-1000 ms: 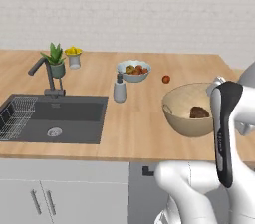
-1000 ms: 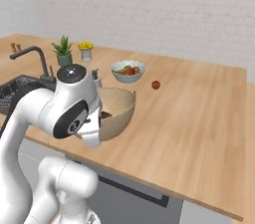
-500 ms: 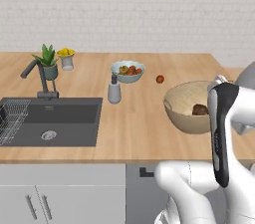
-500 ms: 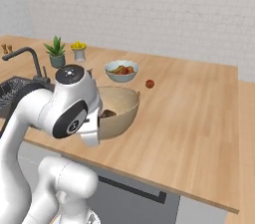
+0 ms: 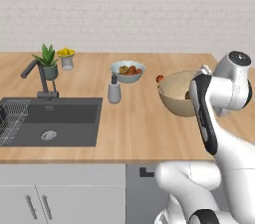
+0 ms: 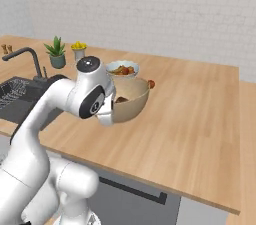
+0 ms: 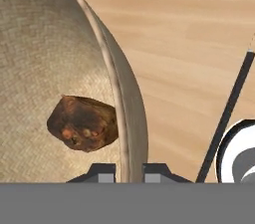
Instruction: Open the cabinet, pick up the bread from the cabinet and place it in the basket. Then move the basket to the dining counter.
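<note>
The round tan woven basket (image 5: 174,93) is at the wide light-wood dining counter (image 5: 134,128), to the right of the dark sink (image 5: 50,116). My gripper (image 7: 128,172) is shut on the basket's rim, one fingertip on each side of the wall. In the hand view the bread (image 7: 83,123), a small brown lump, lies inside the basket (image 7: 45,44). From the right base view the basket (image 6: 132,100) hangs off my hand just beyond the wrist. I cannot tell whether its bottom touches the wood. The cabinet is in view.
A white bowl of fruit (image 5: 128,71) and a small red fruit (image 5: 160,78) sit just behind the basket. A soap dispenser (image 5: 114,91) stands left of it. Further left are the black faucet (image 5: 37,76), a potted plant (image 5: 48,62) and a dish rack (image 5: 10,118).
The whole picture has shifted in both base views, so the base has driven along the counter. The basket with the bread stays in my shut gripper.
</note>
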Controlling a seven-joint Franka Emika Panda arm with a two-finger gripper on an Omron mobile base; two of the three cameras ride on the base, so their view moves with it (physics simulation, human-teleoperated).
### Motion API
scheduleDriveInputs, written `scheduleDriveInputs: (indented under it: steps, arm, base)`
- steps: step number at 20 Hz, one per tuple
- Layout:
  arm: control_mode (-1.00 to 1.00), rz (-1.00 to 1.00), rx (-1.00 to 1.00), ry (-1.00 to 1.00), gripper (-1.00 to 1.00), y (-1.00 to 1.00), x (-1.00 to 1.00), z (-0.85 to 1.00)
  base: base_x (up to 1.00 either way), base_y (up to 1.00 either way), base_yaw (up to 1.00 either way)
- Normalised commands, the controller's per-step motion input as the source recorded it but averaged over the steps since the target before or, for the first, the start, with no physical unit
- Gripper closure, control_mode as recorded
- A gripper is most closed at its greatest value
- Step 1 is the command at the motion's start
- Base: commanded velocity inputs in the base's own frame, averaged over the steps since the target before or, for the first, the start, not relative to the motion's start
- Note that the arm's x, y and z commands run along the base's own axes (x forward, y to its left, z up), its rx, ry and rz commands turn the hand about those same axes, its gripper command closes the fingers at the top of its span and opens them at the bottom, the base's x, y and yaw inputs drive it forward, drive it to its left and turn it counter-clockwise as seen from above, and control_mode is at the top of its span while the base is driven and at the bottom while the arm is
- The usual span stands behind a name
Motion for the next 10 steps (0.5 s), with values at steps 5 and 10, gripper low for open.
scheduleDriveInputs:
  steps: [5,10]
  arm:
    - [-1.0,0.0,0.01,0.0,1.0,-0.53,1.0,0.0]
    - [-1.0,0.06,0.01,0.0,1.0,-0.78,0.99,-0.06]
  base:
    - [0.0,0.0,0.0]
    - [0.0,0.0,0.0]
